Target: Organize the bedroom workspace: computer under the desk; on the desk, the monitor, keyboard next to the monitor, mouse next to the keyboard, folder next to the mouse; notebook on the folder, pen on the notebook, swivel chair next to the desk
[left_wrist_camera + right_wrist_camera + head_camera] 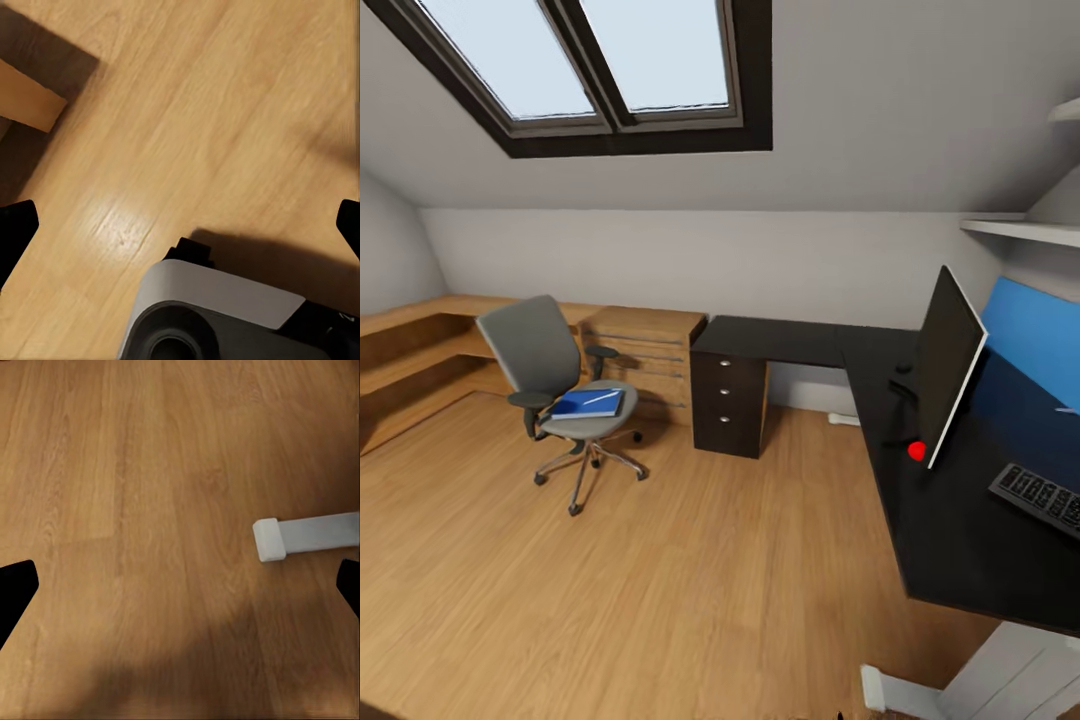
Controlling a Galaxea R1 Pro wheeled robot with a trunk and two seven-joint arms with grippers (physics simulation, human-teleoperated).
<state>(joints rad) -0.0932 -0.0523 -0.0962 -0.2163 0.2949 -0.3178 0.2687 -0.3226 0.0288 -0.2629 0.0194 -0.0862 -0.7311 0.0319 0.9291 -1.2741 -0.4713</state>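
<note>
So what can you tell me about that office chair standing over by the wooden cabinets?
The swivel chair has a grey padded seat and a tall grey back, black armrests and a chrome star base on dark castors. It stands upright on the light wood floor, out in the room, apart from the black desk and close in front of the low wooden cabinet. It is turned partly toward the camera. On its seat lies a flat blue folder with a thin white stick across it.
</note>
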